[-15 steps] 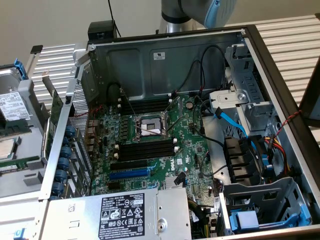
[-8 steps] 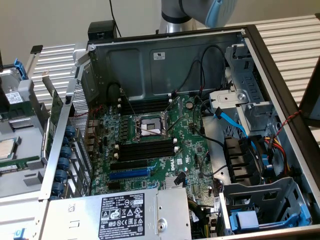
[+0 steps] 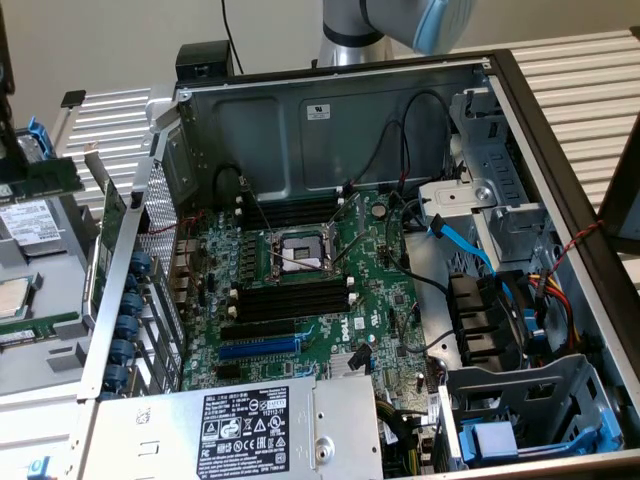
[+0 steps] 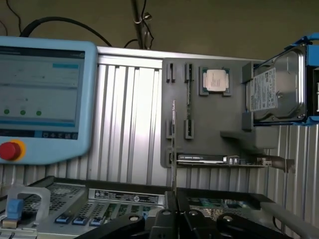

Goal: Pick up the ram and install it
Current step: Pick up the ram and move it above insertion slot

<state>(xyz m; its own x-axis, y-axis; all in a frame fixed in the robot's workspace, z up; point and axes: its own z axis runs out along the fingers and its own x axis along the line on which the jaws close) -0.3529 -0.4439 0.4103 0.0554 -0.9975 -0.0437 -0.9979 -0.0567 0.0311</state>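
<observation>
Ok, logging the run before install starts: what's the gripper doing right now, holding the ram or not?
Gripper: closed; holding the ram. The ram is lifted above the grey holder.

Silver-grey arm with pale blue joint cap; black gripper body

A grey parts tray holds a processor (square, silver-topped) — hard drive alongside.

Matt grey metal case; glossy green motherboard.
</observation>
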